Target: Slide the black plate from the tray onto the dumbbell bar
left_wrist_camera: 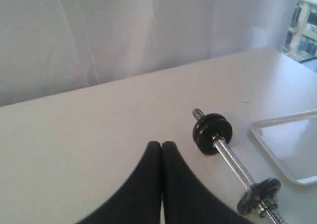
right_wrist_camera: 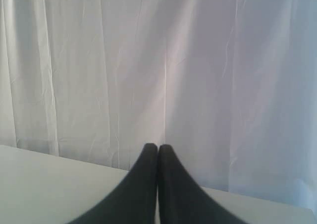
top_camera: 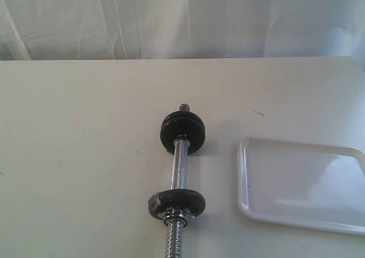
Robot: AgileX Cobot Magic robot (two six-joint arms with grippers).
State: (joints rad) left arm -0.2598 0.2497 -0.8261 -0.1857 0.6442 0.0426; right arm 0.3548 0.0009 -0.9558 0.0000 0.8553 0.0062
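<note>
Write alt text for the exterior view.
A chrome dumbbell bar lies on a white table, running away from the camera, carrying a far plate and a near plate, both black. A white tray sits to its right, its visible part bare. No arms in view.

The bar (top_camera: 179, 165) is gleaming chrome silver with ridged threading at its ends, the plates (top_camera: 182, 131) are showing matte black, the tray (top_camera: 285, 172) glossy white, the table (top_camera: 74, 155) seemingly off-white, and the curtain (top_camera: 171, 18) plain white.
</note>
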